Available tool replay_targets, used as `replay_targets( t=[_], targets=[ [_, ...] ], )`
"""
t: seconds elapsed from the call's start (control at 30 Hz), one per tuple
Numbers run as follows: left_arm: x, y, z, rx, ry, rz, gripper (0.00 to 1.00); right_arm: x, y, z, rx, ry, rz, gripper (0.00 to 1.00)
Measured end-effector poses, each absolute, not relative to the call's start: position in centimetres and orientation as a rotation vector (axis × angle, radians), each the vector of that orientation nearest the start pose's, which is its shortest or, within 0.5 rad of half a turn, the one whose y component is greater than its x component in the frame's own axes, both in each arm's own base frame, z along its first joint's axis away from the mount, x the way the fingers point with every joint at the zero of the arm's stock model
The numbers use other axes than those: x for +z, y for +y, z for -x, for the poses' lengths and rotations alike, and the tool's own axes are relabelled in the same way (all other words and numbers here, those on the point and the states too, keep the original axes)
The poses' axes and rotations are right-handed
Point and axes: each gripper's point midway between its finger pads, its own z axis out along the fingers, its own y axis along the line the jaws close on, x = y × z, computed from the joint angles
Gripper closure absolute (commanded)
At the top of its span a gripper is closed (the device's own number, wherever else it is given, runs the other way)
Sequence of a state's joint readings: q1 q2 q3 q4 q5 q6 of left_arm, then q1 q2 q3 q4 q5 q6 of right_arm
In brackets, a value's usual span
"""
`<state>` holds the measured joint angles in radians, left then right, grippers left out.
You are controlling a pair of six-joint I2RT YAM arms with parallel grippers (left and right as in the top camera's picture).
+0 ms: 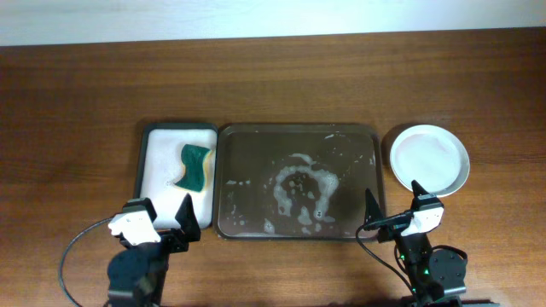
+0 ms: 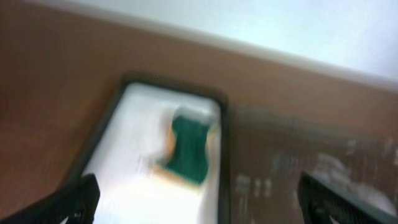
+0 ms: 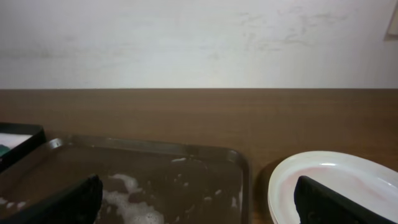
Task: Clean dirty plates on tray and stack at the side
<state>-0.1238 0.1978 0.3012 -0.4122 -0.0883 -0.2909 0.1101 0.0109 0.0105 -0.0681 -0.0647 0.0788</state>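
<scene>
Sitting mid-table [image 1: 85,85], the brown tray [image 1: 247,153] has no plates on it. It's wet, w/ white foam [image 1: 299,188] in a ring near its middle and little bits near its edges.

The plates [image 1: 429,159] are just to the right of the tray, on the wood, not touching it. From above they look like one round white shape, so I can't tell how many are stacked. The R wrist cam shows the top plate [image 3: 336,180] w/ a faint pink look inside, right beside the tray's corner [image 3: 239,158].

A small tray [image 1: 162,153] w/ a black rim and white bottom sits tight against the left side of the brown tray. A green sponge [image 1: 195,166] w/ a yellow side lies in it, on the half closer to the brown tray. The L wrist cam is blurry but shows the sponge [image 2: 189,149] too.

L gripper [image 1: 165,209] is at the near edge of the small tray, by the brown tray's near left corner. Its fingers [image 2: 81,199] are spread wide and hold nothing.

R gripper [image 1: 392,194] is by the brown tray's near right corner, btw it and the plates. Its fingers [image 3: 74,199] are spread wide too, w/ nothing in them.
</scene>
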Motion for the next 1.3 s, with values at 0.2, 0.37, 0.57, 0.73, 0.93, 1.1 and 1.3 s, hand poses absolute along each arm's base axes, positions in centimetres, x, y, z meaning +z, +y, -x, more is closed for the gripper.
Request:
replay_targets(
  t=[0.2, 0.37, 0.57, 0.73, 0.93, 1.1, 1.3],
  targets=[
    [19.1, -0.8, -24.7, -0.182, 1.515, 0.147, 0.01, 15.9, 3.8, -24.3, 0.197, 1.641, 0.076, 0.01],
    [15.7, -1.2, -24.6, -0.101, 1.652, 0.039, 0.01, 15.9, 3.8, -24.3, 0.197, 1.641, 0.075, 0.01],
    [15.7, -1.2, -24.6, -0.089, 1.653, 0.019, 0.01, 15.9, 3.8, -24.3, 0.197, 1.641, 0.076, 0.01],
    [15.7, -1.2, -24.6, -0.088, 1.653, 0.019, 0.00, 15.9, 3.8, -24.3, 0.197, 1.641, 0.076, 0.01],
    [15.7, -1.2, -24.6, -0.088, 1.653, 0.019, 0.00, 15.9, 3.8, -24.3, 0.197, 1.641, 0.076, 0.01],
    [15.7, -1.2, -24.6, -0.088, 1.653, 0.019, 0.01, 15.9, 3.8, -24.3, 0.197, 1.641, 0.076, 0.01],
    [15.7, -1.2, -24.6, -0.088, 1.653, 0.019, 0.01, 15.9, 3.8, -24.3, 0.197, 1.641, 0.076, 0.01]
  ],
)
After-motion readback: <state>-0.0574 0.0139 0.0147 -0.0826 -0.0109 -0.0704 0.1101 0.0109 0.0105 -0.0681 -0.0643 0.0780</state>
